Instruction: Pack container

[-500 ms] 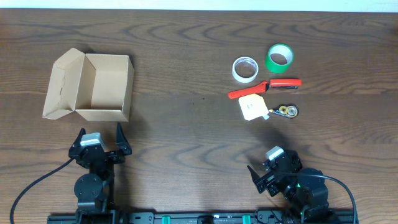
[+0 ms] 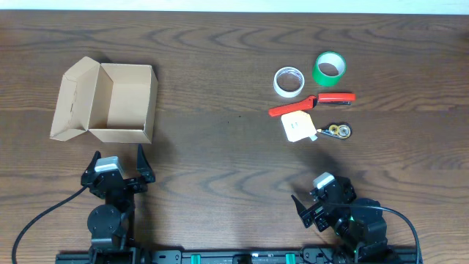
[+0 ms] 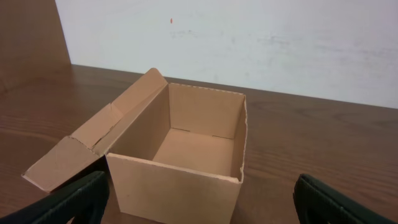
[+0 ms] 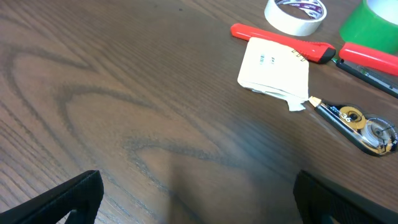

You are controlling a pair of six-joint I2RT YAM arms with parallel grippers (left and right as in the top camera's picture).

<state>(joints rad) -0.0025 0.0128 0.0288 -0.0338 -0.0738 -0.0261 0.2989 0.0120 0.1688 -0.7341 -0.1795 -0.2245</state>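
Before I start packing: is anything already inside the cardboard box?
No, in the left wrist view the box stands open and shows only its bare cardboard floor, with nothing lying in it.

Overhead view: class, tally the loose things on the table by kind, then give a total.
cardboard box: 1
tape rolls: 2, the white tape roll and the green tape roll
red tools: 2
paper note: 1
correction-tape dispenser: 1
Total: 7

Tan container [image 2: 129, 103] — grn tape [image 2: 330, 68], wht tape [image 2: 289, 81], red tools [image 2: 335, 97]
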